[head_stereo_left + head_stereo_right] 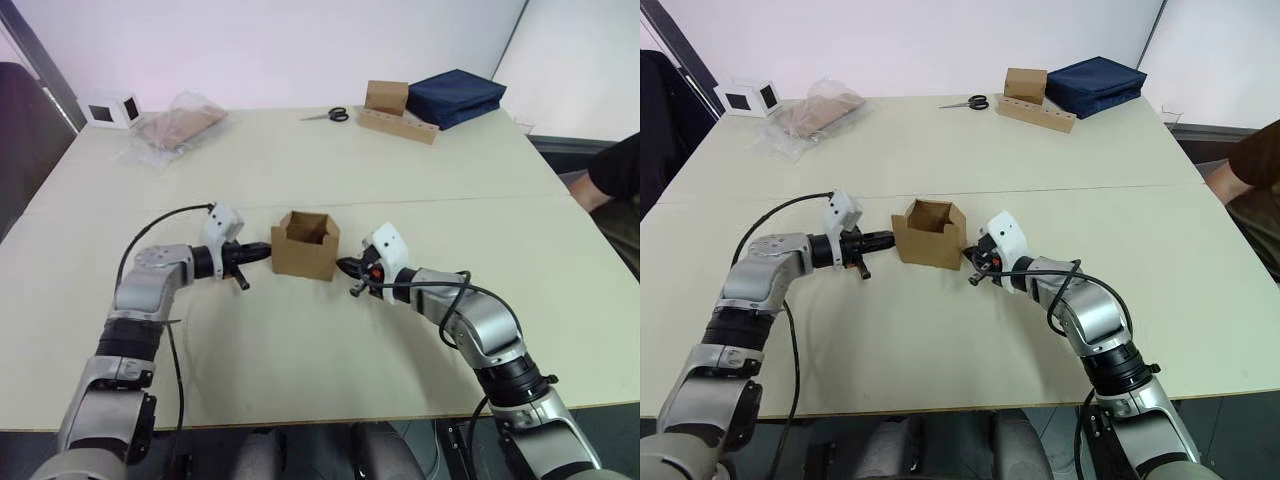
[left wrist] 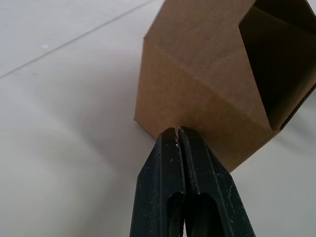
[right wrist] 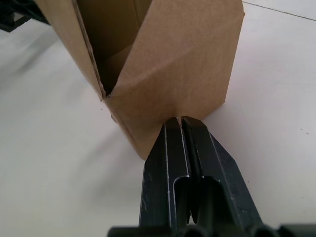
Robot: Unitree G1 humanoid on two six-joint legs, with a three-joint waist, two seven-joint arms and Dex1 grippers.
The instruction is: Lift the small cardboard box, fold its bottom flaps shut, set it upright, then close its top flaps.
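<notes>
On table (image 1: 300,350), brown corrugated small cardboard box (image 1: 305,245), open-topped

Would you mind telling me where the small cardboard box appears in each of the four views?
Left eye view: small cardboard box at table centre, between both grippers.
Right eye view: box just left of centre.
Left wrist view: box upper right, at the shut left gripper tips.
Right wrist view: box top centre, above the shut right gripper.
Shared landmark: the box's open top.

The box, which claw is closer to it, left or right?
Neither clearly: the left claw touches the box on its left side, and the right claw touches its right side, both shut.
</notes>
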